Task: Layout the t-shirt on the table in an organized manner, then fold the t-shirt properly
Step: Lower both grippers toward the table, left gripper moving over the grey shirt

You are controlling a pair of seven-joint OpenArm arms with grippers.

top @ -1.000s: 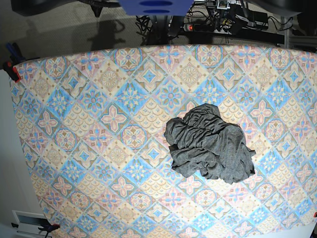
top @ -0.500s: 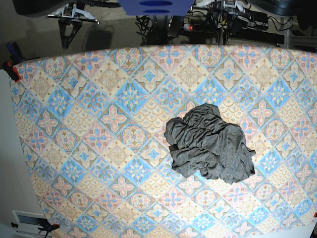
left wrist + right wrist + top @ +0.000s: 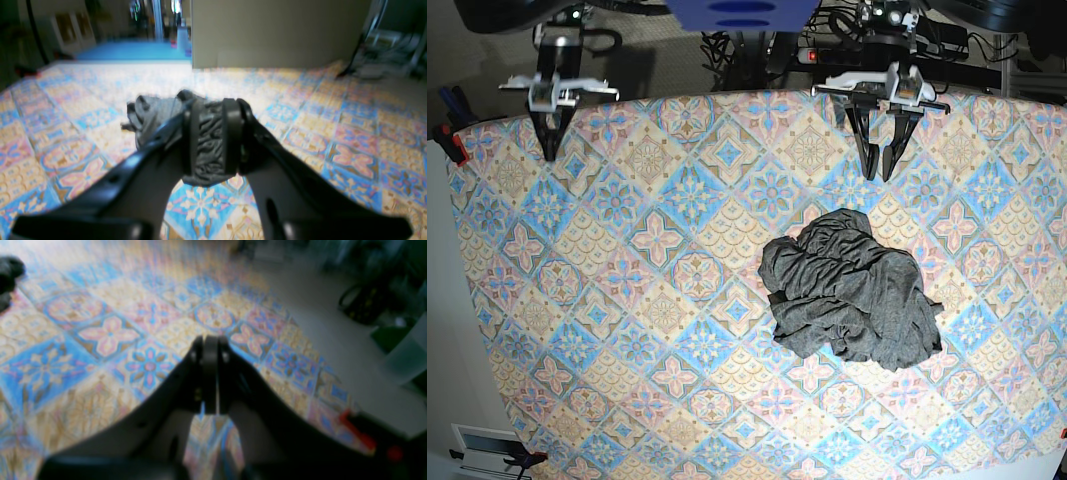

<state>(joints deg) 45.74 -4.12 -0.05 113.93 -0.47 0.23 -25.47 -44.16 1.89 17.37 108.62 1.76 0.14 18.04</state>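
Observation:
The dark grey t-shirt (image 3: 852,290) lies crumpled in a heap on the patterned table (image 3: 627,250), right of centre. My left gripper (image 3: 879,172) hangs over the far edge of the table, just beyond the heap, with its fingers a little apart and nothing held. In the left wrist view the t-shirt (image 3: 150,113) shows past and between the fingers of that gripper (image 3: 211,110). My right gripper (image 3: 549,150) is at the far left corner, shut and empty. In the right wrist view its fingers (image 3: 210,340) meet above the cloth, and the t-shirt (image 3: 6,273) is a dark patch at the top left.
Red clamps (image 3: 452,145) hold the cloth at the left edge, and one clamp (image 3: 357,433) shows in the right wrist view. Cables and a power strip (image 3: 847,55) lie on the floor behind the table. A beige wall panel (image 3: 273,30) stands beyond the table.
Both arms have come up from beyond the far edge into the base view. The left gripper's fingers have parted slightly. The t-shirt has not moved.

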